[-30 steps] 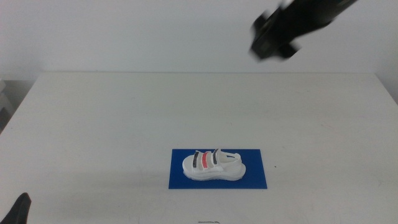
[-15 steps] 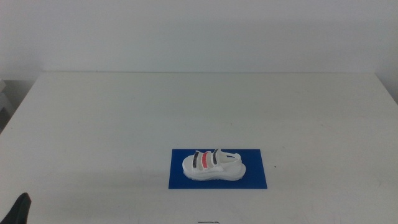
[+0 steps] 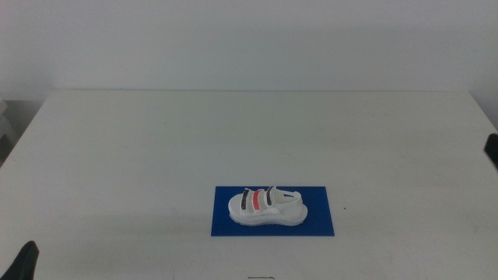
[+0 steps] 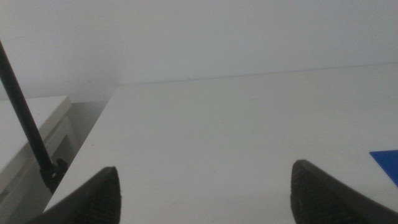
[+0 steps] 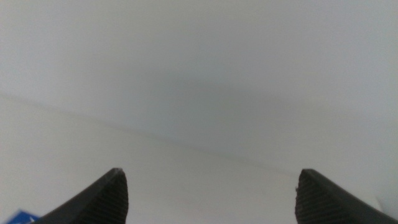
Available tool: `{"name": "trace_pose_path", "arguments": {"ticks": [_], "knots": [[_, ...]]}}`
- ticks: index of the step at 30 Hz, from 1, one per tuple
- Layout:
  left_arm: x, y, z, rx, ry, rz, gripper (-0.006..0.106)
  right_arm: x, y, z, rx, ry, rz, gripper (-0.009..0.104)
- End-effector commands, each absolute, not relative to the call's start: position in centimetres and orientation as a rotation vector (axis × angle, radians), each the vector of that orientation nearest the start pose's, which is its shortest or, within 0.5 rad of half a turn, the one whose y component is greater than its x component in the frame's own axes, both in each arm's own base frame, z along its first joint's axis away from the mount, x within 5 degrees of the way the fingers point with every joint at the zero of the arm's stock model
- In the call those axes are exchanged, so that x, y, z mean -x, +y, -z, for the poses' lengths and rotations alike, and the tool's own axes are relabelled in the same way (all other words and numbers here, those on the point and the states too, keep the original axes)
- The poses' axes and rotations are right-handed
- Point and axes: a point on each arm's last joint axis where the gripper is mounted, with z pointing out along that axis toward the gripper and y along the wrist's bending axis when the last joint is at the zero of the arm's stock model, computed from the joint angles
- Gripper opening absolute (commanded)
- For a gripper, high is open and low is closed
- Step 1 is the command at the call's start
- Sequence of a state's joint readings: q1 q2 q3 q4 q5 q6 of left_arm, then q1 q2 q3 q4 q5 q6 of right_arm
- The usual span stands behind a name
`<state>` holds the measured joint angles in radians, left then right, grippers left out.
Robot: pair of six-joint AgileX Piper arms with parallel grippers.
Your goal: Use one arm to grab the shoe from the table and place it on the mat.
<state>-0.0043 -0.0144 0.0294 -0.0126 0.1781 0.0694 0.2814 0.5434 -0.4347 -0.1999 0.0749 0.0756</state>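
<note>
The white sandal-style shoe [image 3: 267,207] with black and red straps lies on its sole on the dark-blue mat [image 3: 319,222], near the table's front middle. No gripper touches it. Only a dark tip of my left gripper [image 3: 23,263] shows at the bottom-left corner of the middle view. A sliver of the right arm [image 3: 492,149] shows at the right edge. In the left wrist view my left gripper [image 4: 205,193] stands open over bare table, with a corner of the mat [image 4: 387,163] in sight. The right gripper [image 5: 211,196] is open too, with nothing between its fingers.
The white table [image 3: 156,148] spreads wide around the mat. Past the table's left edge stand a white cabinet [image 4: 31,134] and a thin dark rod [image 4: 25,124]. A pale wall rises behind the table.
The right arm, high at the back right one second ago, left the middle view and now shows only as a sliver at the right edge. Shoe and mat have not moved.
</note>
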Motion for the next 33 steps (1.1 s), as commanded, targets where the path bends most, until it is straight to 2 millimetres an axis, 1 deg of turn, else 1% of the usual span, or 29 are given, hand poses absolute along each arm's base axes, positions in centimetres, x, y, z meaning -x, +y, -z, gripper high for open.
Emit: {"name": "trace_pose_path", "arguments": {"ticks": [1, 4, 6, 8, 10, 13, 15, 17, 20, 26, 28, 33], "knots": [[-5.5, -0.1, -19.8, -0.034, 1.571, -0.018, 0.094, -11.2, 3.5, -31.6, 0.318, 1.415, -0.14, 0.074], [-5.5, -0.1, -19.8, -0.034, 1.571, -0.018, 0.094, -10.9, 3.3, -30.2, 0.297, 1.334, -0.134, 0.074], [-5.5, -0.1, -19.8, -0.034, 1.571, -0.018, 0.094, -10.7, 2.6, -29.5, 0.25, 1.312, -0.086, 0.074], [-5.5, -0.1, -19.8, -0.034, 1.571, -0.018, 0.094, -10.4, 2.0, -29.1, 0.235, 1.279, -0.003, 0.074], [-5.5, -0.1, -19.8, -0.034, 1.571, -0.018, 0.094, -9.9, 1.6, -29.1, 0.237, 1.242, 0.052, 0.074], [-5.5, -0.1, -19.8, -0.034, 1.571, -0.018, 0.094, -9.0, 1.5, -29.3, 0.226, 1.23, 0.025, 0.074], [-5.5, -0.1, -19.8, -0.034, 1.571, -0.018, 0.094, -8.6, 1.5, -29.1, 0.204, 1.255, -0.025, 0.074], [-5.5, -0.1, -19.8, -0.034, 1.571, -0.018, 0.094, -8.4, 1.6, -28.7, 0.227, 1.297, -0.026, 0.074], [-5.5, -0.1, -19.8, -0.034, 1.571, -0.018, 0.094, -8.4, 1.6, -28.0, 0.242, 1.375, -0.023, 0.073], [-5.5, -0.1, -19.8, -0.034, 1.571, -0.018, 0.094, -8.6, 1.6, -26.7, 0.172, 1.526, -0.107, 0.072], [-5.5, -0.1, -19.8, -0.034, 1.571, -0.018, 0.094, -8.6, 1.5, -26.3, 0.169, 1.569, -0.109, 0.072], [-5.5, -0.1, -19.8, -0.034, 1.571, -0.018, 0.094, -8.6, 1.5, -26.1, 0.183, 1.593, -0.096, 0.072]]}}
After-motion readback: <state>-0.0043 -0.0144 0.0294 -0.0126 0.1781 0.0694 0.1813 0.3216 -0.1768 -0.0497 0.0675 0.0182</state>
